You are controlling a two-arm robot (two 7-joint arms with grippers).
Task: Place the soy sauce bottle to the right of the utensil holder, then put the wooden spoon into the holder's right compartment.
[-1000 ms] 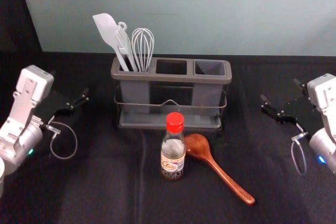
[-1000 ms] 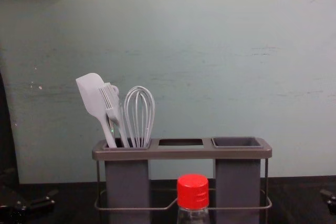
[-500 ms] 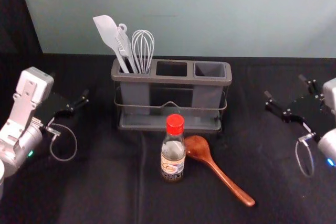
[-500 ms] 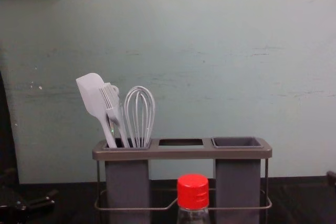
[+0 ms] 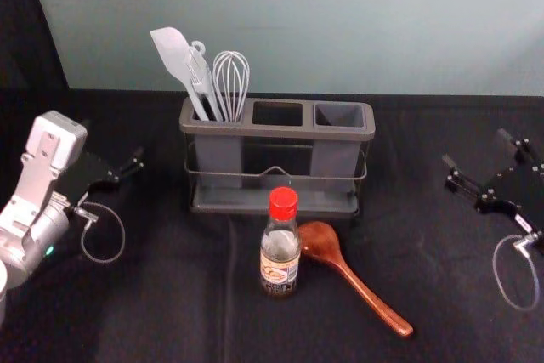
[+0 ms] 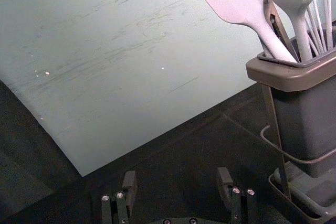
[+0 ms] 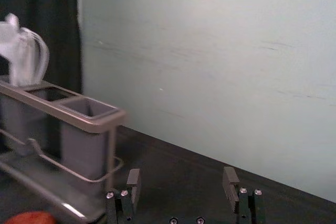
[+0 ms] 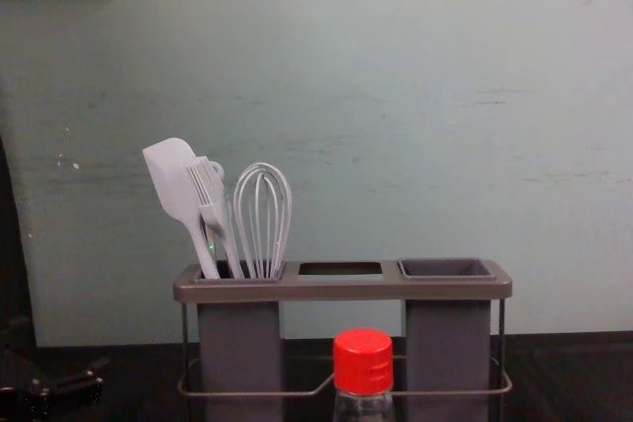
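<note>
Right end effector open, empty, toward desk's right edge. Left end effector parked open, toward left edge. Soy sauce bottle upright, nearer front edge than utensil holder. Wooden spoon lies bowl-beside-bottle: your low reach from right could snag it, topple bottle.

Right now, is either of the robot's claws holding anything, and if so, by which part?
Nothing is held. The left claw and right claw are both open and empty; the sauce bottle and wooden spoon rest on the table.
</note>
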